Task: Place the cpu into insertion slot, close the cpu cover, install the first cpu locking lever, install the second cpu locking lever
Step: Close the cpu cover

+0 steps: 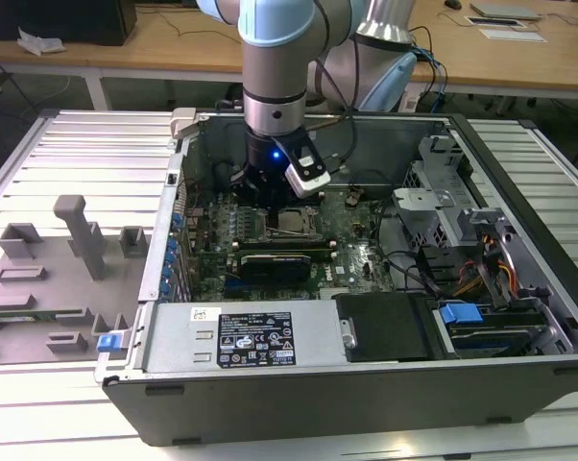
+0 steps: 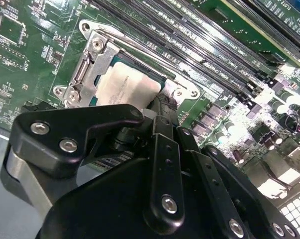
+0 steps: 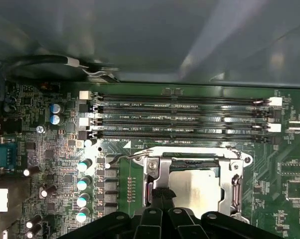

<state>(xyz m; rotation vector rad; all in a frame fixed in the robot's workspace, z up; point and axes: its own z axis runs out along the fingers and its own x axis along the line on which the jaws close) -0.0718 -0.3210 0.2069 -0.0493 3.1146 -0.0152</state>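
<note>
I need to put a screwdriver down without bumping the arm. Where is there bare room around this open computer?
The slatted table is bare at the exterior view's left, between the grey fixture and its far edge. Inside the computer case it is crowded: the gripper is at the insertion slot, cables nearby.

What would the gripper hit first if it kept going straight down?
Probably the cpu cover, at its silver frame edge beside the cpu. The gripper points right at that edge, though depth is unclear.
</note>
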